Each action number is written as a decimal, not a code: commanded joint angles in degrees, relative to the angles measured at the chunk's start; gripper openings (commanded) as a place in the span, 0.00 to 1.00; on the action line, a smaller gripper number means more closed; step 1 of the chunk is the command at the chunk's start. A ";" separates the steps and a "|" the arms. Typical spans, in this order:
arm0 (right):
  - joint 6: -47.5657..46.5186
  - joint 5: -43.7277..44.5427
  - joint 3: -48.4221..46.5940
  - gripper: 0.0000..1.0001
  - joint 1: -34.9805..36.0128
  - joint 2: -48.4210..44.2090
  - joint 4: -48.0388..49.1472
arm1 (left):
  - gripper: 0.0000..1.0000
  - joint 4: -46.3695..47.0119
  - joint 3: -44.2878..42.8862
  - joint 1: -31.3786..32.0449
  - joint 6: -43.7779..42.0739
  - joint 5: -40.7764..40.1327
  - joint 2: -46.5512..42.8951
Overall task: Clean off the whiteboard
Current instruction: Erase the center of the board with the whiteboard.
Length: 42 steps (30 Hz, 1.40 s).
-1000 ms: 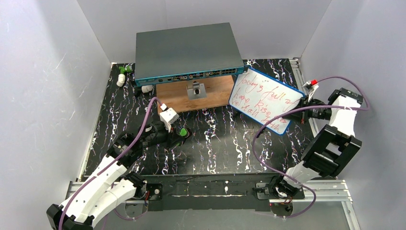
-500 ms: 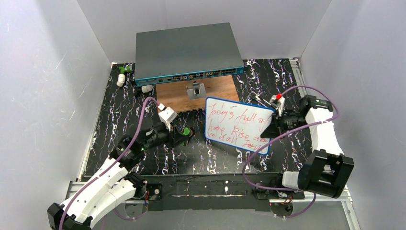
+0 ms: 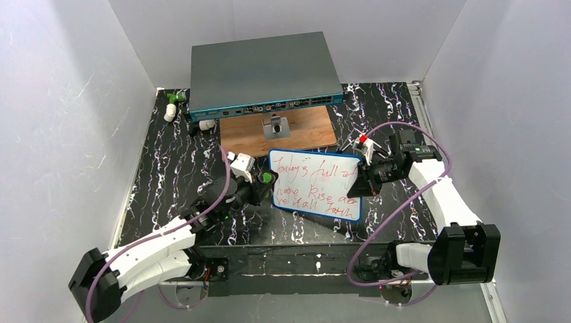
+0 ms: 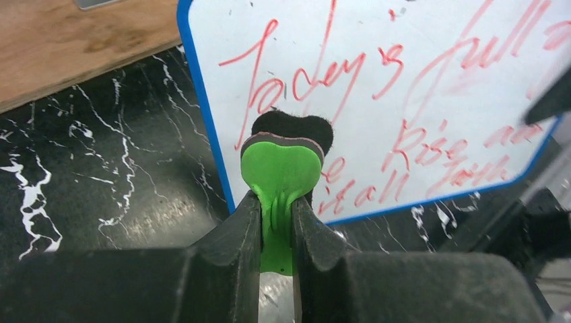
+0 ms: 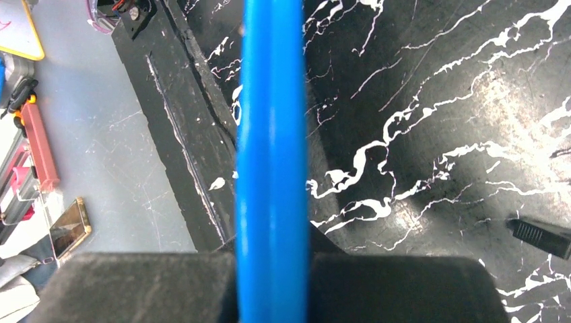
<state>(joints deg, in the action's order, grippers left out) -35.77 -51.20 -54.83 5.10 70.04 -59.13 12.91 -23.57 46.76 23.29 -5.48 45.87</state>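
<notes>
Whiteboard [image 3: 315, 183] is clamped at its right short edge between the right gripper's [image 3: 361, 180] jaws. In the right wrist view only the blue frame [image 5: 273, 134] shows, edge-on, rising straight from the closed fingers [image 5: 377, 289]; the face is hidden there.

The left gripper [image 4: 276, 208] is pinched on the tab of a green eraser [image 4: 281, 168], whose black felt end sits at the board's left part, below the first red word. Whether it presses cannot be told.

The board is at the middle front of the black marbled table [image 3: 168, 168], between the 2 grippers, just in front of the wooden board [image 3: 299, 134]. Its long axis runs left to right, top edge toward the far wall. The 3 lines of red writing are hard to read, and the left wrist view cuts off the right end. The board is lifted off the table.
</notes>
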 commanded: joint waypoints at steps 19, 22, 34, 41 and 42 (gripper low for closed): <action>-2.04 -2.18 -0.14 0.01 2.54 -0.72 1.67 | 0.00 22.70 2.32 0.83 -5.98 -4.22 7.68; -2.37 -2.00 -0.24 0.01 2.54 -0.64 1.32 | 0.00 21.81 2.14 0.78 -6.54 -3.63 7.62; -3.73 -3.45 -0.36 0.01 2.63 -0.75 0.07 | 0.00 20.82 0.26 -1.43 -11.48 -5.23 10.45; -4.00 -3.58 -0.23 0.01 2.66 -1.13 -0.13 | 0.00 19.61 -3.84 -0.54 -13.53 -8.68 15.85; -3.96 -3.78 -0.32 0.01 2.71 -1.15 -0.18 | 0.00 19.24 -4.68 -0.15 -13.60 -9.95 17.15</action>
<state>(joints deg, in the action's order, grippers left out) -38.35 -51.66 -54.50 7.31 70.11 -58.33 31.75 -24.10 45.67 11.38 -11.73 60.40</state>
